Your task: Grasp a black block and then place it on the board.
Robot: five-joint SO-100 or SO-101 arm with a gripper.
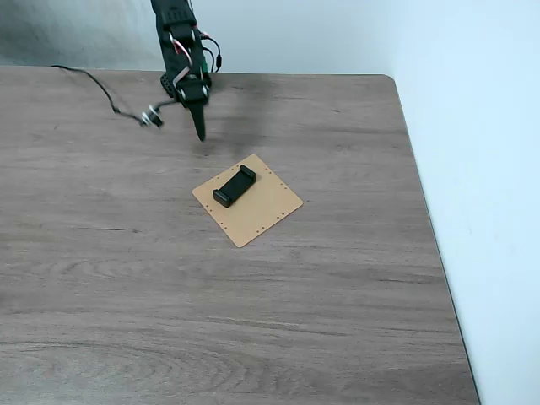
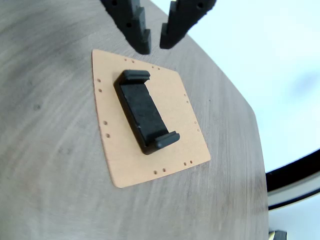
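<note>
tabletop [image 1: 126, 295]: we are seeing grey-brown wood grain running across most of the fixed view, with a pale wall along the right edge. it is serving as the flat base for everything else.
arm [image 1: 181, 42]: we are seeing it coming down from the top of the fixed view, left of centre, wires looping off it to the left. we judge it is standing clear of the board, so nothing is being pressed or dragged.
board [image 1: 270, 207]: it is lying flat just below the centre of the fixed view, turned like a diamond. in the wrist view [image 2: 120, 150] it is filling the middle, small holes along its edges.
black block [image 1: 234, 186]: it is resting on the board's upper-left part in the fixed view, inside the edges. in the wrist view [image 2: 144, 111] it is lying flat, tabs up at both ends, so we judge the placing done.
gripper [image 2: 155, 42]: at the top of the wrist view, we are seeing its fingers parted by a narrow gap and holding nothing, above the block and apart from it.
</note>
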